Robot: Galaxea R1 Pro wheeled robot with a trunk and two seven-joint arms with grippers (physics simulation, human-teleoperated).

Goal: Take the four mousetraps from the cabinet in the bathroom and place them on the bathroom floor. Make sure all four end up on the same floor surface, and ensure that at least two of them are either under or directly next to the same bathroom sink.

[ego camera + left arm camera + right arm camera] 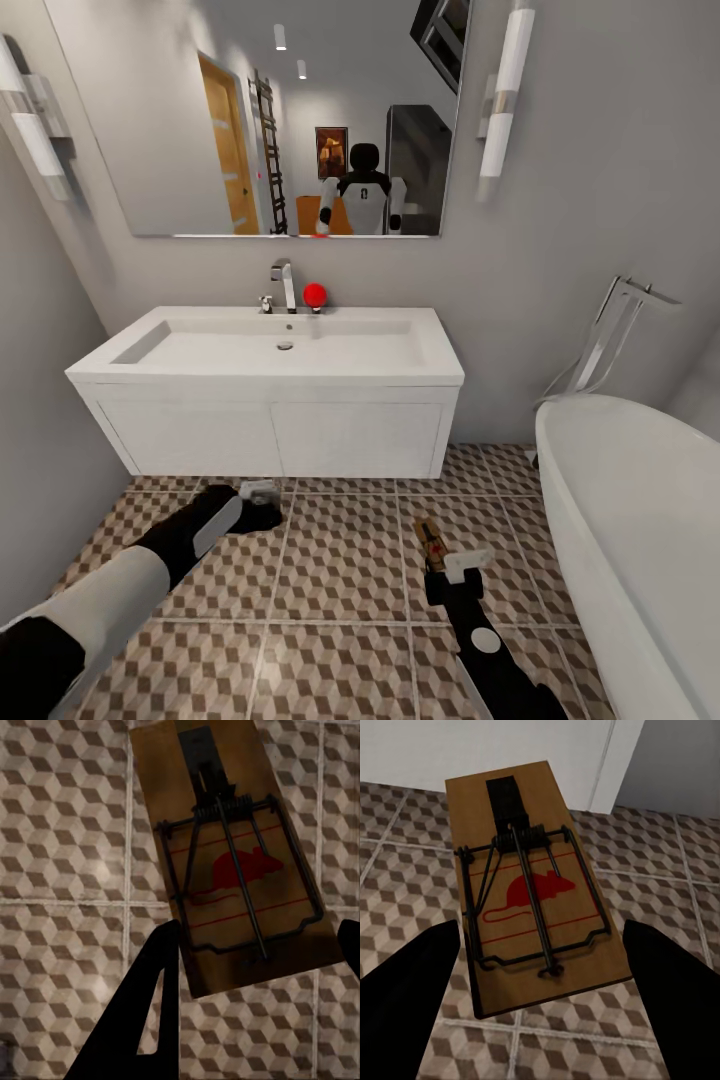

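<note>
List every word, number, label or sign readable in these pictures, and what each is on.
No readable words or numbers.
Left jaws' mousetrap: a red mouse silhouette with red lines, no lettering.
Right jaws' mousetrap: the same red mouse picture and lines, no lettering.
Sink, mirror, bathtub: no marks visible.

In the head view the left gripper (262,497) hides whatever its jaws carry. The mousetrap (432,543) at the right gripper (452,572) is too small there to make out. The bathtub (640,520) is cut off by the picture's edge.
</note>
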